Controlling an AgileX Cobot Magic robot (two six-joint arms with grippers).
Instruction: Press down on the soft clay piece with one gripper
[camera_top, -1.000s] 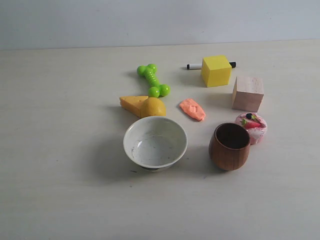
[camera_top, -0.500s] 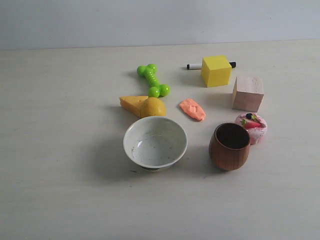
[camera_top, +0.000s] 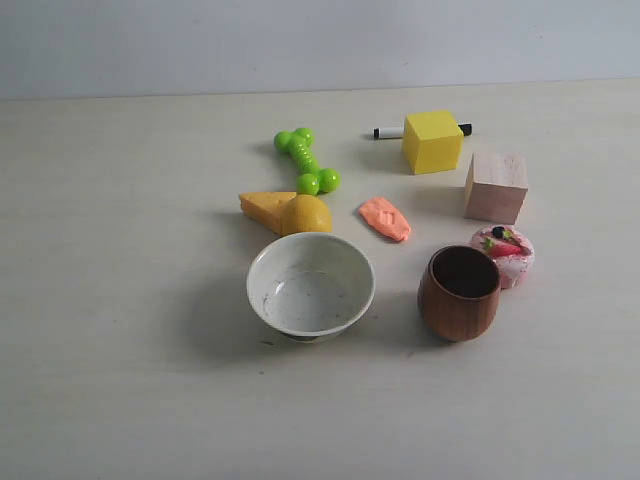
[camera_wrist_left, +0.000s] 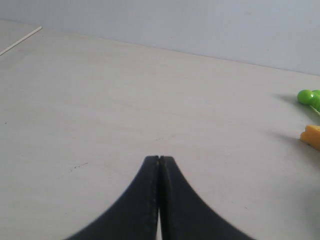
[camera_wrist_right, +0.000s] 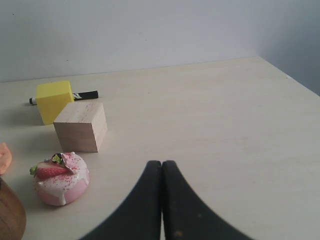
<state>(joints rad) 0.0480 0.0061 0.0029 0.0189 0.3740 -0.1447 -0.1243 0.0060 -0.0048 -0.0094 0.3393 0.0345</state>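
Observation:
The soft clay piece (camera_top: 385, 218), a flat salmon-orange lump, lies on the table between the cheese wedge and the wooden block. A sliver of the clay piece (camera_wrist_right: 4, 157) shows at the edge of the right wrist view. Neither arm appears in the exterior view. My left gripper (camera_wrist_left: 159, 159) is shut with nothing in it, over bare table far from the clay. My right gripper (camera_wrist_right: 161, 163) is also shut and empty, over bare table beside the pink cake toy (camera_wrist_right: 61, 178).
Around the clay stand a green dumbbell toy (camera_top: 306, 160), a cheese wedge (camera_top: 285, 210), a white bowl (camera_top: 310, 287), a brown wooden cup (camera_top: 459, 292), the pink cake toy (camera_top: 503, 253), a wooden block (camera_top: 495, 186), a yellow cube (camera_top: 432, 141) and a marker (camera_top: 388, 131).

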